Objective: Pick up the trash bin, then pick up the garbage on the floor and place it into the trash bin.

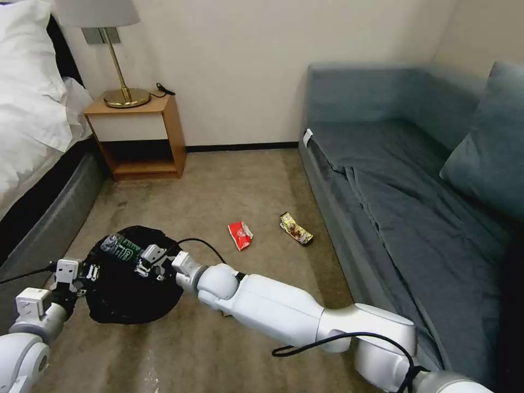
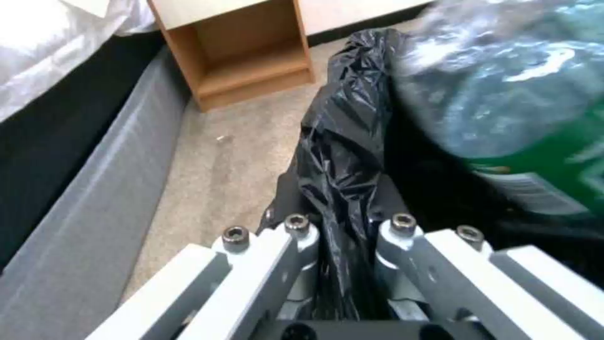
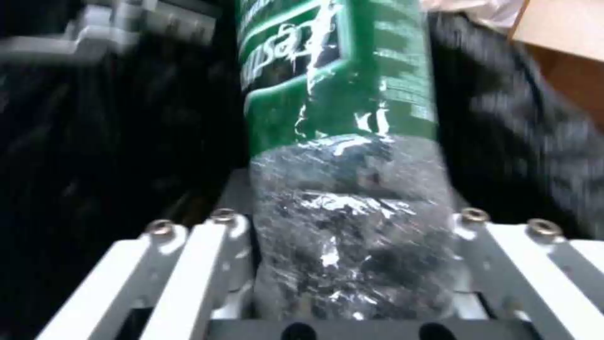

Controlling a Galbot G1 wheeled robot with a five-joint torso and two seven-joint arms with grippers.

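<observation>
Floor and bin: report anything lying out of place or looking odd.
Two litter pieces lie loose on the carpet beside the sofa: a red snack packet and a yellow-brown wrapper. The right pincer holds a crumpled bottle over the trash bin, whose bagged rim the left pincer clamps.

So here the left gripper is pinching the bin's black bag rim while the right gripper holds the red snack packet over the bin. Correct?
Not quite. The right gripper holds the clear bottle with a green label, as the right wrist view shows; the red snack packet lies on the carpet in the head view. The left gripper does pinch the trash bin's black bag rim.
</observation>
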